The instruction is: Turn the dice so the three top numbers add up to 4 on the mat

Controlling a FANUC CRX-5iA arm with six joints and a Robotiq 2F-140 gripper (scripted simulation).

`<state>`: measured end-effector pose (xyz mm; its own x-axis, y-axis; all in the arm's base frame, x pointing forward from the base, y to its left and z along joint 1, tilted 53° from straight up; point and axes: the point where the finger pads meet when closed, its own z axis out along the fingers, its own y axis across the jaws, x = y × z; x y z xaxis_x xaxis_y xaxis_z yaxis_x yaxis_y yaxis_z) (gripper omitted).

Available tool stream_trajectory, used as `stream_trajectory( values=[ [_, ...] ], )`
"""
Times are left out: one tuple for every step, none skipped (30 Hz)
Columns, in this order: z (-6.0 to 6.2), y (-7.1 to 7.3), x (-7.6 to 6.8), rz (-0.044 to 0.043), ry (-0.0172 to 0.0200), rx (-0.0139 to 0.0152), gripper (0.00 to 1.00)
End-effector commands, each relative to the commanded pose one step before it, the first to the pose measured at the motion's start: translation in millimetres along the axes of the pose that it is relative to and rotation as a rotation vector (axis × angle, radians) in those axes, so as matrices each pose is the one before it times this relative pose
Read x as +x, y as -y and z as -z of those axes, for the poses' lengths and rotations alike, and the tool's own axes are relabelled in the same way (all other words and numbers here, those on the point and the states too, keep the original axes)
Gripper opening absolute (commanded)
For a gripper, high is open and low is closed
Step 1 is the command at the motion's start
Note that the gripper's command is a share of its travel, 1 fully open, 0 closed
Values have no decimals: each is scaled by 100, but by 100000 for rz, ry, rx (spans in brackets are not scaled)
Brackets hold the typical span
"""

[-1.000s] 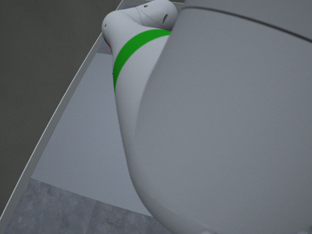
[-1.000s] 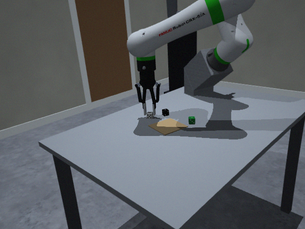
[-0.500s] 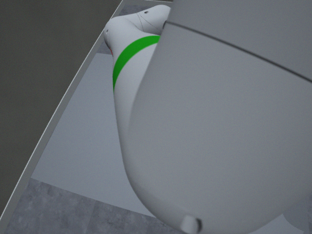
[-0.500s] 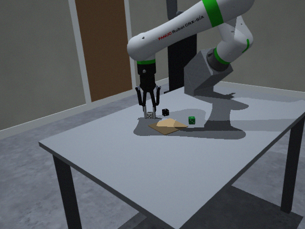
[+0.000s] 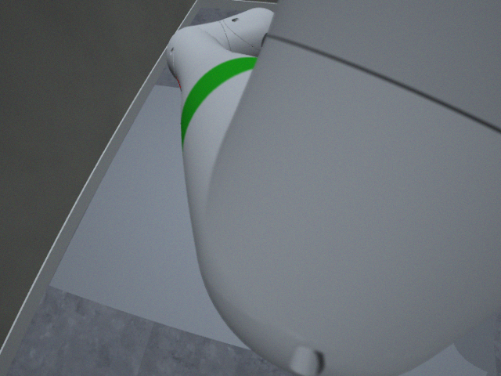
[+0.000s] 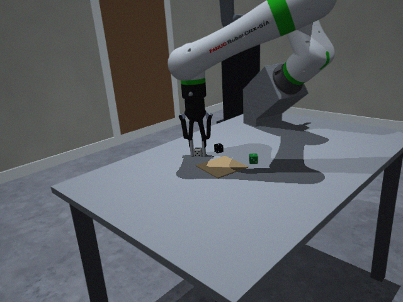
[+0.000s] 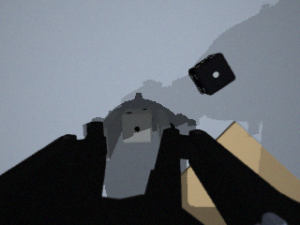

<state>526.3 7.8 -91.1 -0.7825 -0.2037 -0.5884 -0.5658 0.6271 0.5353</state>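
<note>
A tan mat lies on the grey table, partly in the arm's shadow. A white die sits on the table just left of the mat, with one pip up in the wrist view. My gripper is lowered around the white die. One finger stands on each side of it, with a small gap showing, so it is not clamped. A black die lies on the table behind the mat and shows one pip. A green die lies on the table right of the mat.
The arm's body fills most of the top view, where only a strip of table and the floor show. The robot's grey base block stands at the table's back. The table's left edge is a short way from the gripper.
</note>
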Motion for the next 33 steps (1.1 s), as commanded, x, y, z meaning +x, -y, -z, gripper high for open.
stream_trajectory(
  values=[
    [23, 21, 1, -5, 5, 46, 28],
    [0, 0, 0, 0, 0, 0, 28],
    [0, 0, 0, 0, 0, 0, 28],
    [0, 0, 0, 0, 0, 0, 28],
    [0, 0, 0, 0, 0, 0, 28],
    [0, 0, 0, 0, 0, 0, 28],
    [0, 0, 0, 0, 0, 0, 28],
    [0, 0, 0, 0, 0, 0, 28],
    [0, 0, 0, 0, 0, 0, 28],
    [0, 0, 0, 0, 0, 0, 28],
    [0, 0, 0, 0, 0, 0, 28],
    [0, 0, 0, 0, 0, 0, 28],
    [0, 0, 0, 0, 0, 0, 28],
    [0, 0, 0, 0, 0, 0, 28],
    [0, 0, 0, 0, 0, 0, 28],
    [0, 0, 0, 0, 0, 0, 28],
    [0, 0, 0, 0, 0, 0, 28],
    [0, 0, 0, 0, 0, 0, 28],
    [0, 0, 0, 0, 0, 0, 16],
    [0, 0, 0, 0, 0, 0, 16],
    [0, 0, 0, 0, 0, 0, 16],
    [0, 0, 0, 0, 0, 0, 16],
    [0, 0, 0, 0, 0, 0, 16],
    [0, 0, 0, 0, 0, 0, 16],
    [0, 0, 0, 0, 0, 0, 16],
    [0, 0, 0, 0, 0, 0, 16],
    [0, 0, 0, 0, 0, 0, 16],
    [0, 0, 0, 0, 0, 0, 16],
    [0, 0, 0, 0, 0, 0, 16],
    [0, 0, 0, 0, 0, 0, 16],
    [0, 0, 0, 0, 0, 0, 16],
    [0, 0, 0, 0, 0, 0, 16],
    [0, 0, 0, 0, 0, 0, 16]
  ],
)
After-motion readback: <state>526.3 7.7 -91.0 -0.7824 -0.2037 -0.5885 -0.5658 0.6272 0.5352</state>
